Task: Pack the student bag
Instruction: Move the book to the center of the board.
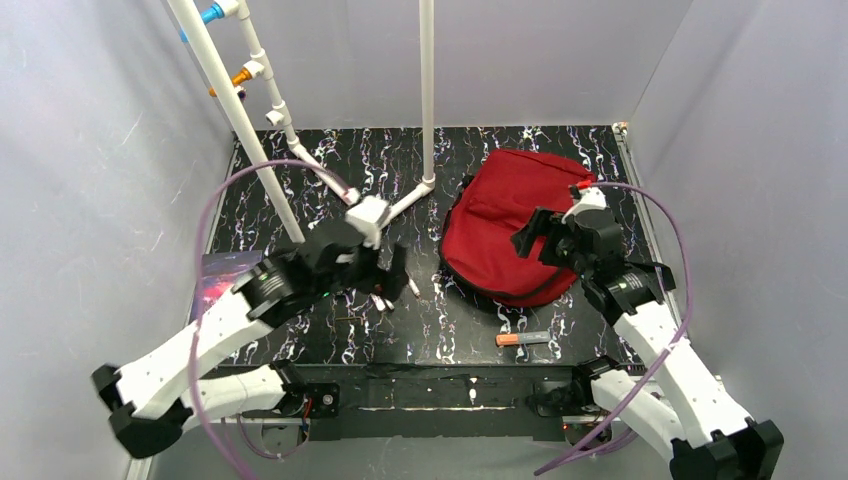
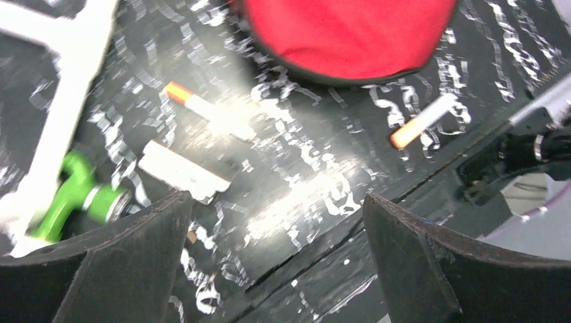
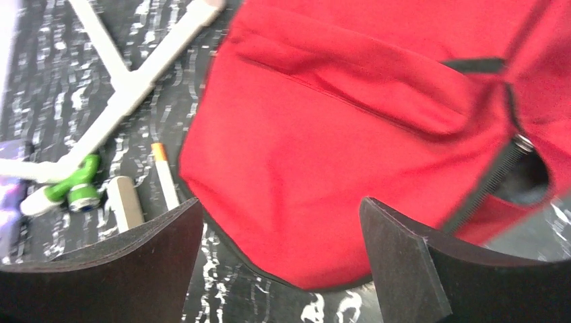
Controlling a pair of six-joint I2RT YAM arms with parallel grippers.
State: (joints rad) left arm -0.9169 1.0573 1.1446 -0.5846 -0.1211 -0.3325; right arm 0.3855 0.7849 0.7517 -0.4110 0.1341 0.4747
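Seems gathering step: orange-tipped white pen (image 2: 215,118) just ahead of released left claw (image 2: 276,196), dark-red soft fabric backpack (image 3: 337,134) beneath released right claw (image 3: 281,202); needs lowering and clenching on pen.
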